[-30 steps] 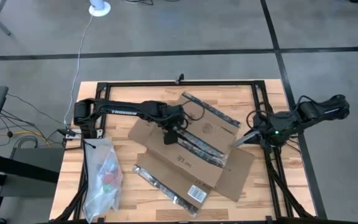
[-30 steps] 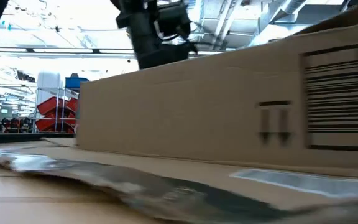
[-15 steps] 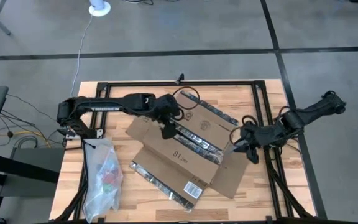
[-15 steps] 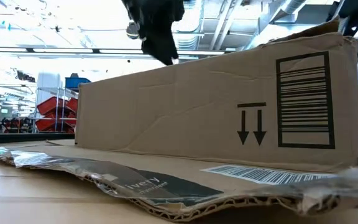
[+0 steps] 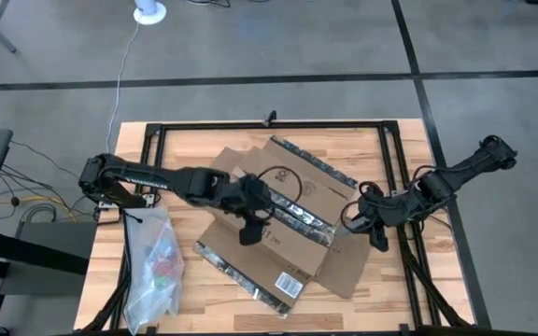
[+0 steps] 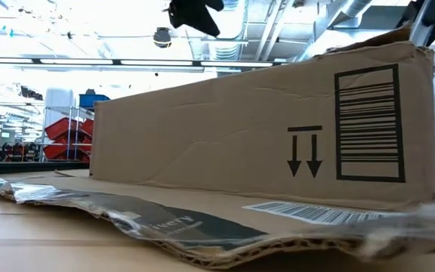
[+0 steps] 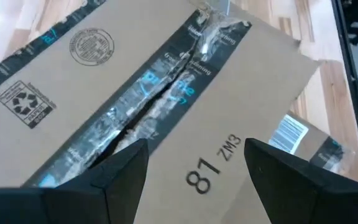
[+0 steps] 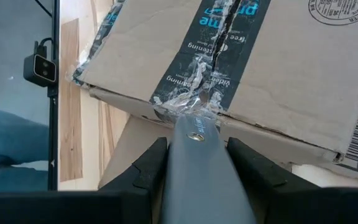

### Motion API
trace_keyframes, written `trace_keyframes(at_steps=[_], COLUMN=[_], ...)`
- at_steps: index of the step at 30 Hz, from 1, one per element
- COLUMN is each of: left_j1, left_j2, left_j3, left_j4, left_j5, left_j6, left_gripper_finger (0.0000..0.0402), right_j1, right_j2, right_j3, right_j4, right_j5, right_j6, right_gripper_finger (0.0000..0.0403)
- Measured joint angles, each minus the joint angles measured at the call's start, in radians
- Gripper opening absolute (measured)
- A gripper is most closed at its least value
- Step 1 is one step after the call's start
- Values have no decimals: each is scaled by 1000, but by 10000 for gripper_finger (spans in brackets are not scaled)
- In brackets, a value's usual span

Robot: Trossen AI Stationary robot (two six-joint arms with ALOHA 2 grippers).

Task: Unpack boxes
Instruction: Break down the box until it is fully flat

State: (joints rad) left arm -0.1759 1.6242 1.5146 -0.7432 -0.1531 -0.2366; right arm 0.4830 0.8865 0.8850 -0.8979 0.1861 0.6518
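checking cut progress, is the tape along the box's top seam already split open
Yes, in the left wrist view the dark tape strip on the cardboard box is torn along the seam, showing a ragged gap.

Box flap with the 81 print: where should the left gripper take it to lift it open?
Probably its long edge at the slit tape seam, from straight above: the flap lies flat, and that tear offers a finger gap. The left gripper hovers open over it; the right gripper holds a grey tool at the seam's end.

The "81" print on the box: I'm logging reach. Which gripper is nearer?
Left. The left gripper hovers over the "81" print; the right gripper is at the box's right end.
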Motion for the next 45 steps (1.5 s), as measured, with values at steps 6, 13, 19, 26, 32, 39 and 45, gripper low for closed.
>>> trace_keyframes(at_steps=[6,13,19,26,32,39,45], left_j1=[-64,-124,-126,-124,-124,-124,-124], left_j2=[25,158,227,265,264,264,264], left_j3=[2,0,0,0,1,1,1], left_j4=[25,142,193,259,311,314,316], left_j5=[-58,-47,-58,-62,-66,-68,-68], left_j6=[-108,-152,-159,-161,-165,-169,-170], left_gripper_finger=[250,250,250,250,250,250,250], right_j1=[-8,-8,3,-1,-22,-62,-58], right_j2=[13,4,-3,-4,-3,3,15], right_j3=[6,6,80,104,104,99,52], right_j4=[-44,-43,-178,-246,-231,-223,-177], right_j5=[4,39,44,50,78,81,65], right_j6=[-21,-78,-85,-89,-132,-172,-175], right_gripper_finger=[116,116,116,116,116,116,116])
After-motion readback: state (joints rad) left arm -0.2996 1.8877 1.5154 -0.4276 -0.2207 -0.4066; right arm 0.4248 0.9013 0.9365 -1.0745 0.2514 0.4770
